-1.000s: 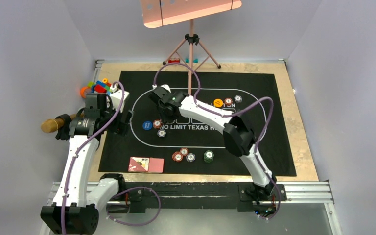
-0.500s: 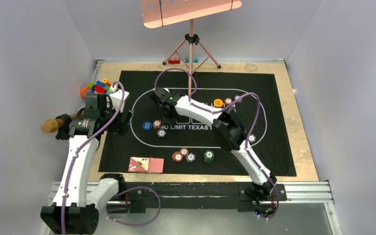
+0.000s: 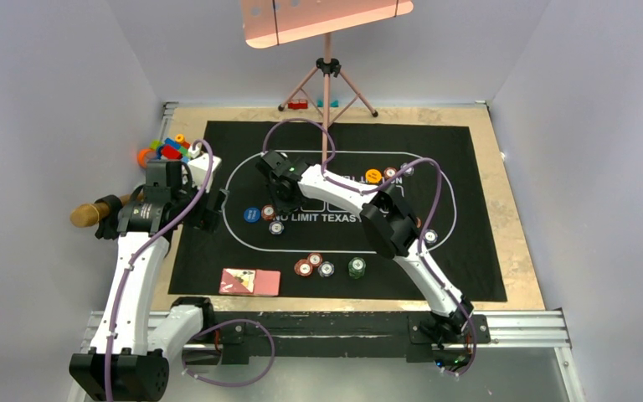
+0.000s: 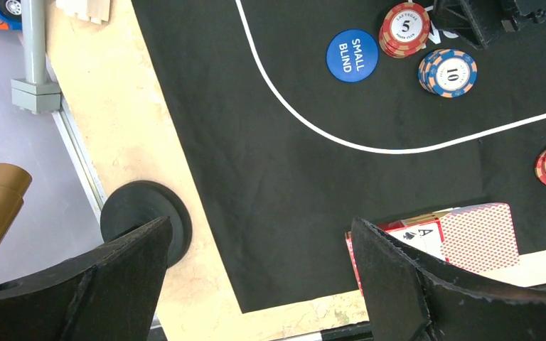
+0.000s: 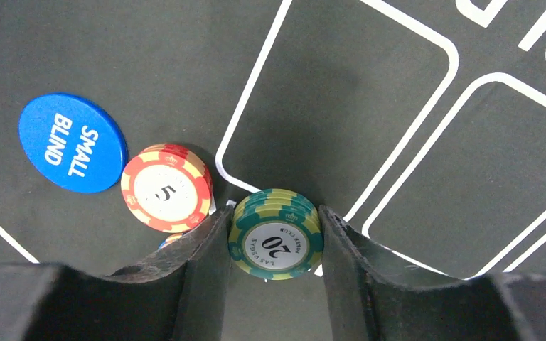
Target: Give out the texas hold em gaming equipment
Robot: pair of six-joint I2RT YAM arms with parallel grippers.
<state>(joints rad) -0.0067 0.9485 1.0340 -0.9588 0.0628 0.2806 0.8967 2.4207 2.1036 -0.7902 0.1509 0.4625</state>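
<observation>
Green is what I'm holding on the right: the right gripper (image 5: 274, 226) has both fingers pressed against opposite sides of the green chip stack (image 5: 276, 244), top chip marked 20, so that one's pinched. I can't tell from my feeds whether it's resting on the black mat (image 5: 370, 85) or a hair off it. On the right wrist cam the red chip stack (image 5: 167, 188) marked 5 sits just beside it at 10 o'clock, and the blue SMALL BLIND button (image 5: 72, 143) is just beside the red one, again at 10 o'clock. From overhead, that whole bunch is around 9 o'clock inside the printed oval. The left gripper (image 4: 256, 284) is spread wide with nothing between its fingers, hanging over the mat's left edge at roughly 9 o'clock. Its cam also catches a blue-and-orange chip stack (image 4: 448, 72) marked 10 at 4 o'clock of the red stack. The playing cards (image 4: 462, 238) are down at the near edge, an ace showing next to a pink-red back. Overhead that's 7 o'clock on the mat. A small cluster of chips (image 3: 314, 265) and a dark green stack (image 3: 357, 267) sit at 6 o'clock just outside the oval. The orange button (image 3: 373, 176) is up around 1 o'clock. Toy blocks (image 3: 167, 149) are piled off the mat at 10 o'clock.
</observation>
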